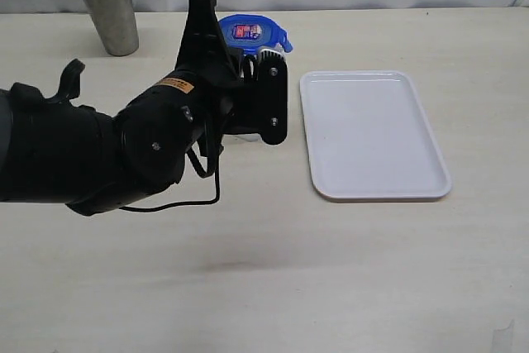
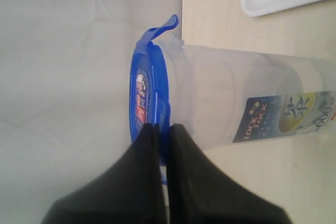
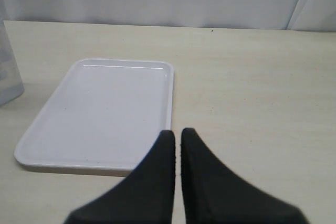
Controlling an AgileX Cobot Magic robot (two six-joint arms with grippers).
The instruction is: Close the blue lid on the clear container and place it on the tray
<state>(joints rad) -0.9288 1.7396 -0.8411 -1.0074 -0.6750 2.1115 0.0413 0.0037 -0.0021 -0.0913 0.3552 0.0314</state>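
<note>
Blue lid (image 1: 250, 32) sits on top of the clear container (image 2: 236, 103), sticker side up. The container stands upright on the bench (image 1: 264, 287), just left of the tray (image 1: 372, 134) in the exterior view, near it but not touching.

From that camera you barely see the container, because the left arm (image 1: 99, 155) is parked right in front of it and only the blue lid pokes out above. The left wrist view fills in the rest: most of the clear body with its blue-and-white label (image 2: 286, 116), the lid seated on the rim, and one snap flap (image 2: 167, 24) sticking out away from the wall.

The left hand (image 2: 164, 127) has its fingers pretty much pressed together, tips right against the side of the lid. A sliver of blue shows in the slit between them, but I can't tell if it's actually pinching anything.

The right hand (image 3: 176, 132) only shows up in its own wrist view, fingers closed with nothing in them, held up well short of the tray. That view also catches a slice of the container at the frame's edge.

A steel cup (image 1: 107, 6) stands at the back left, well apart from everything, and only the exterior view shows it.
</note>
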